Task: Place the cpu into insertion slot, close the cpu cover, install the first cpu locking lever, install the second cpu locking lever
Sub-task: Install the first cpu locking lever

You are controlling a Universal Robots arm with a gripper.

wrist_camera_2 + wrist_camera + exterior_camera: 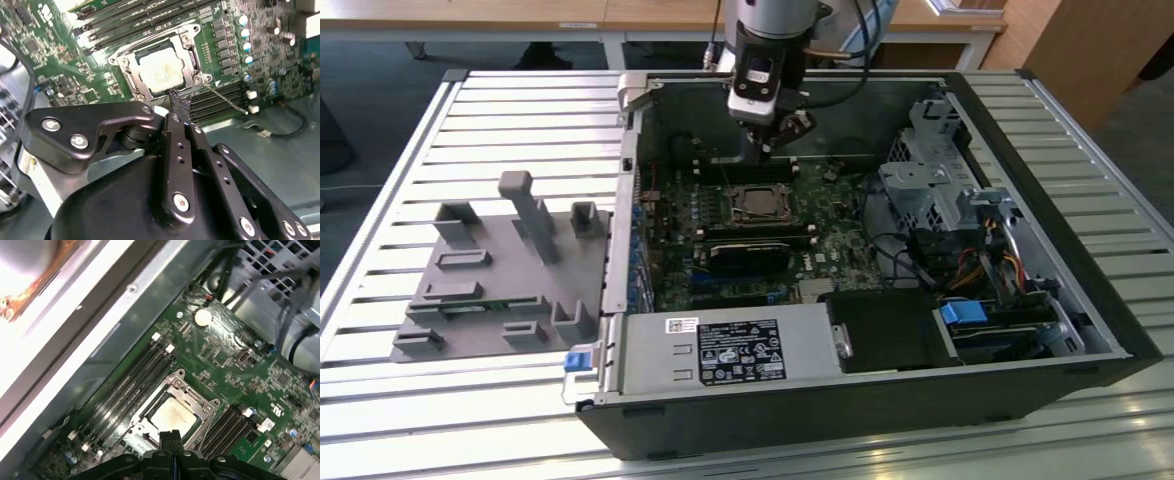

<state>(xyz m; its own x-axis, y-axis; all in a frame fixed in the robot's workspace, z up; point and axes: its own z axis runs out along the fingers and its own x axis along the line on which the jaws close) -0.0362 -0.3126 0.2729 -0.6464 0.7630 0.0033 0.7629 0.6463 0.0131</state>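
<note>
**CPU seated, cover looks down, levers unconfirmed**

The small square chip with the dull grey-bronze top, the cpu, lies flat in its socket on the green motherboard, inside the open black computer case. Placement looks done.

The thin silvery frame plate, the cpu cover, sits around the chip with the chip top showing through its square opening. In both wrist views it reads as lowered, so I'd call that step done too.

Levers are the open item. A thin grey wire rod runs out from the socket corner across the black memory slots, angled away from the frame. That looks unlatched to me. I can't tell whether a rod on the opposite side is hooked.

The black gripper hangs just above the board beside the socket, on the wire rod's side. Its jaws are pressed together with nothing between them. Tip looks close to the socket edge; can't tell if it touches.
</note>
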